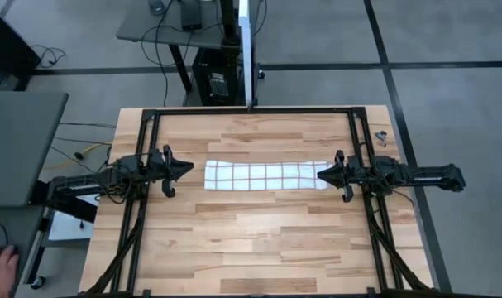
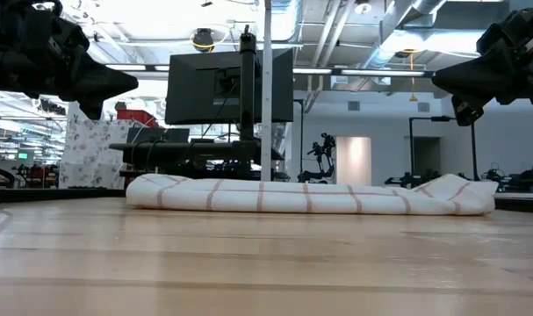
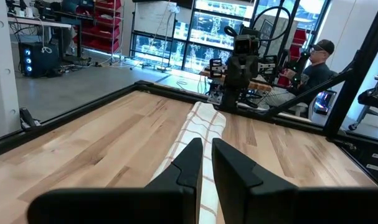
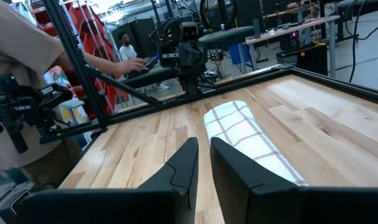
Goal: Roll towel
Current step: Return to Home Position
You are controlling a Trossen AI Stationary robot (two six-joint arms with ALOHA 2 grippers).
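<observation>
As I judge it, the main risk is that the job stops half done: the towel (image 1: 267, 175) is a long folded strip, not a roll, and both arms hang off it. At the left, the left gripper (image 1: 188, 170) has its fingers drawn to a narrow slit with nothing between them. Coming down like that, it would likely shove the thin cloth along the tabletop (image 1: 259, 248) rather than pinch it, and the layers could slide apart. Along the middle the towel lies flat and even, but a roll started from one end could run crooked, since nothing pins the other end. At the right, the towel's end sits humped in the low view. That loose fold looks the likeliest spot to spring open or to snag a finger of the right gripper (image 1: 321, 174), which is likewise nearly closed and empty.

The towel lies across the middle of the tabletop, running left to right, a little nearer the far edge than the near one. The left gripper hangs just beside its left end, apart from it and raised clear of the tabletop. The right gripper hangs raised too, its tips about over the right end, touching nothing
</observation>
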